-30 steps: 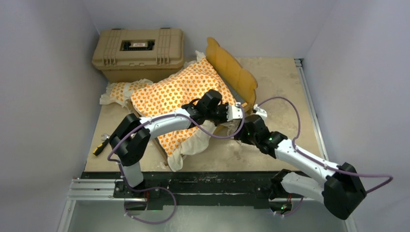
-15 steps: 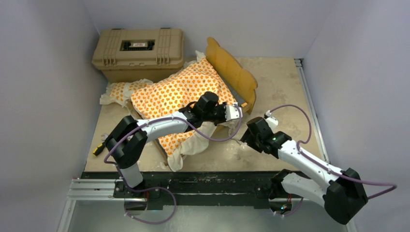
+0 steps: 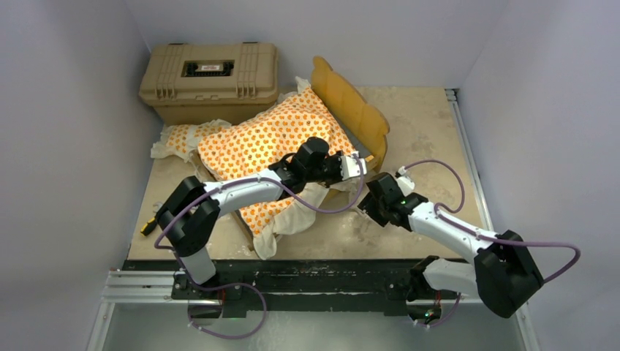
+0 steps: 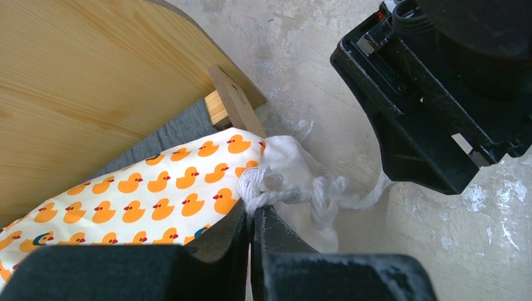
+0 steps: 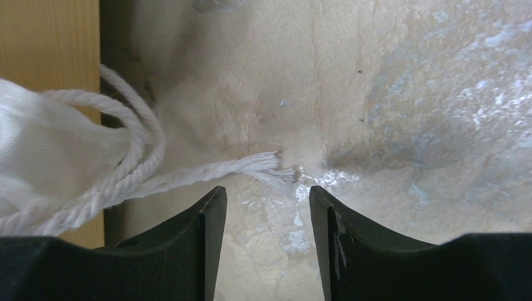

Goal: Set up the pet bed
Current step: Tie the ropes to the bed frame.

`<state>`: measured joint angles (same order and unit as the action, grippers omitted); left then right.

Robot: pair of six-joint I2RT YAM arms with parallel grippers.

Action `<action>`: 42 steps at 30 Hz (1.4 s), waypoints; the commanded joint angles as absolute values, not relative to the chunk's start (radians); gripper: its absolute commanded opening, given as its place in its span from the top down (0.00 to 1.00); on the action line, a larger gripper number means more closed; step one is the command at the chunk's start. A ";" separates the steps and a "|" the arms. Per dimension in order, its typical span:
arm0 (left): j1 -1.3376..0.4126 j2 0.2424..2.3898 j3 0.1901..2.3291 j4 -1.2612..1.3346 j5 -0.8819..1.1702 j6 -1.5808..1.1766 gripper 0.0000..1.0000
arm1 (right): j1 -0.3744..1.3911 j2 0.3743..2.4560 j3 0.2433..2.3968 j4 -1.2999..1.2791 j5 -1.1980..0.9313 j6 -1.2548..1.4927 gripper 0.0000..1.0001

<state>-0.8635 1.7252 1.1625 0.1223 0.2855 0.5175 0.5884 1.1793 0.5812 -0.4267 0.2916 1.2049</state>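
Observation:
The pet bed's light-wood frame [image 3: 349, 108] stands at mid-table, its scalloped headboard [image 4: 94, 81] above the grey base [image 4: 179, 128]. The orange-patterned mattress cushion [image 3: 267, 142] lies askew across it, with its ruffle hanging off the near side. The small matching pillow [image 3: 179, 137] lies to the left. My left gripper [image 3: 358, 167] is shut on the mattress's white tie cord [image 4: 295, 191] at the corner by the frame's leg. My right gripper [image 3: 368, 207] is open and empty just above the tabletop. The cord's frayed end [image 5: 263, 164] lies just ahead of its fingertips [image 5: 216, 197].
A tan plastic hard case [image 3: 210, 73] stands at the back left, against the pillow's side. A small yellow-and-black tool [image 3: 151, 224] lies near the table's left front edge. A metal rail [image 3: 468, 146] runs along the right edge. Bare tabletop [image 3: 431, 124] lies right of the bed.
My right gripper has stayed near the bed's corner and dropped slightly lower. My left gripper has stayed at the mattress corner, still shut.

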 commanded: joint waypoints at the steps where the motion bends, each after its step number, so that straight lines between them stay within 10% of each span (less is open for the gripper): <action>1: -0.861 1.675 1.139 0.181 0.292 0.493 1.00 | 0.587 1.191 0.585 -0.359 0.269 1.257 0.45; 18: -0.862 1.608 1.022 0.240 0.280 0.411 1.00 | 0.586 1.460 0.689 -0.456 0.250 1.306 0.48; 30: -0.863 1.583 0.989 0.254 0.259 0.387 1.00 | 0.587 1.551 0.747 -0.518 0.256 1.304 0.98; 42: -0.863 1.622 1.095 0.233 0.286 0.375 1.00 | 0.559 1.236 0.788 -0.819 0.563 1.504 1.00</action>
